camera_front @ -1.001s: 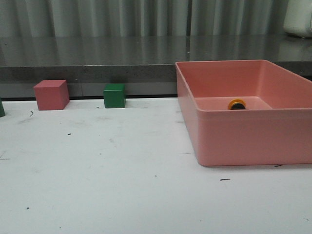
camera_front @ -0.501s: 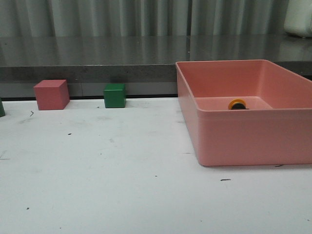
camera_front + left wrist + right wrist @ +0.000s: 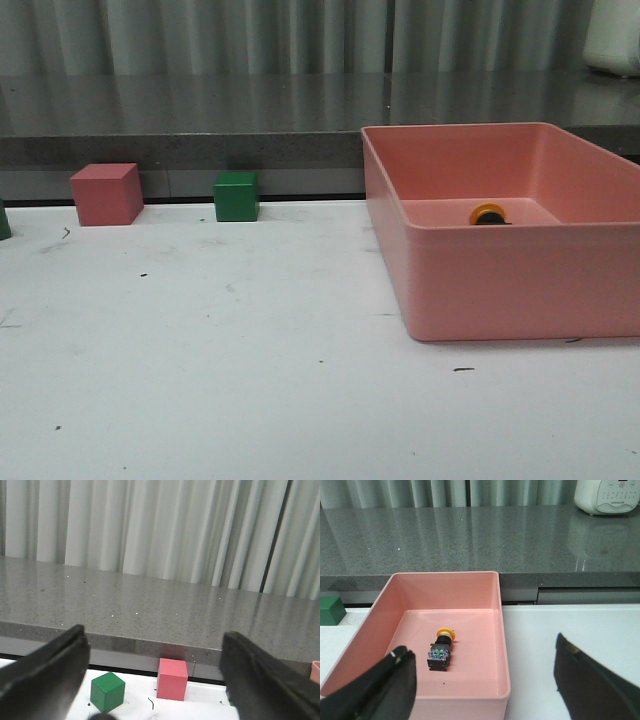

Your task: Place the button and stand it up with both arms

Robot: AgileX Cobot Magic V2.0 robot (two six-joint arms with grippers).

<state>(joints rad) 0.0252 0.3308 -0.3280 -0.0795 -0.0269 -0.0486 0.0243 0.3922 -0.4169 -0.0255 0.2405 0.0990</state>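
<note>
The button [image 3: 488, 213] lies inside the pink bin [image 3: 500, 285] at the right of the table; from the front only its yellow-orange cap shows above the bin's wall. In the right wrist view the button [image 3: 441, 647] lies on its side on the floor of the bin [image 3: 502, 610], cap pointing away and blocky dark base nearer. My right gripper [image 3: 482, 647] is open, short of the bin and apart from the button. My left gripper [image 3: 153, 636] is open too, with nothing between its fingers [image 3: 45, 680]. Neither arm shows in the front view.
A pink cube [image 3: 105, 194] and a green cube [image 3: 236, 196] stand at the table's back edge, under a grey stone ledge [image 3: 200, 120]. In the left wrist view a green cube [image 3: 107, 691] and the pink cube [image 3: 172, 679] lie ahead. A white appliance [image 3: 610, 495] sits on the ledge.
</note>
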